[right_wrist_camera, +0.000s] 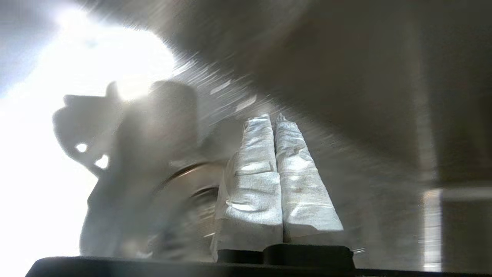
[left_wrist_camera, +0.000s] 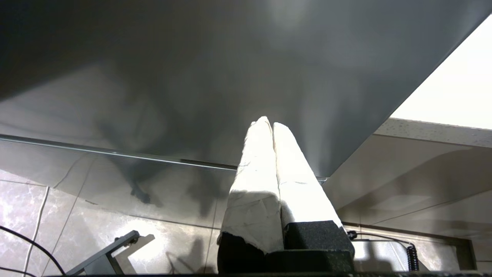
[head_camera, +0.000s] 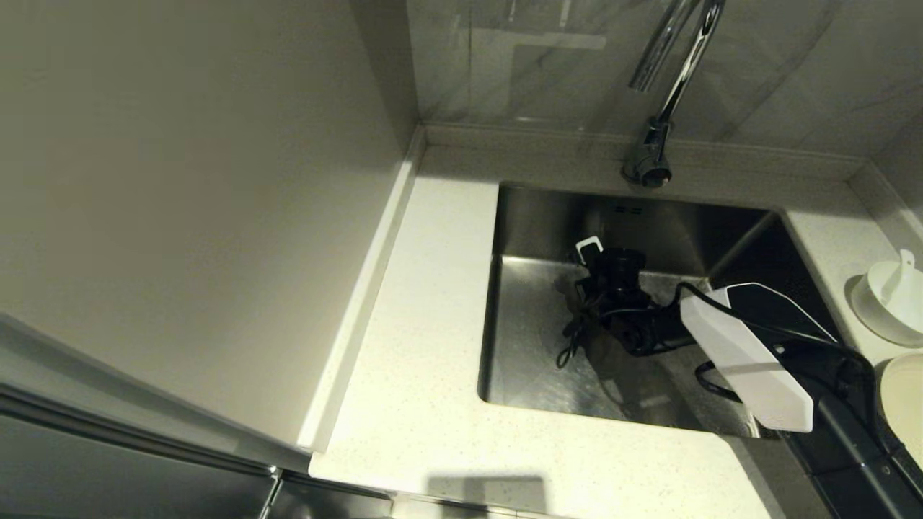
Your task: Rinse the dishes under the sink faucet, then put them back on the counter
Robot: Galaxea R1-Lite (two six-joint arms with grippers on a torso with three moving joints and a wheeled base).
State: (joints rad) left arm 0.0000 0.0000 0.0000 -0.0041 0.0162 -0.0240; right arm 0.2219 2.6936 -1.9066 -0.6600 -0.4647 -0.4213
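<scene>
Apparently nothing was in hand: I had the right gripper (right_wrist_camera: 273, 117) down inside the sink (head_camera: 533, 346), jaws pressed together, empty. Bowl (head_camera: 890, 299) w/ spoon (head_camera: 903, 270) in it and plate (head_camera: 905, 404) sat on the counter (head_camera: 418, 375) right of the basin. Faucet (head_camera: 667, 86) showed no water. Left gripper (left_wrist_camera: 268, 122) parked below, jaws together. Rinse status: can't tell

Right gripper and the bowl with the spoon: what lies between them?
In the head view, only the sink's steel wall and rim; the right gripper, empty, is in the basin, the bowl on the counter.
</scene>
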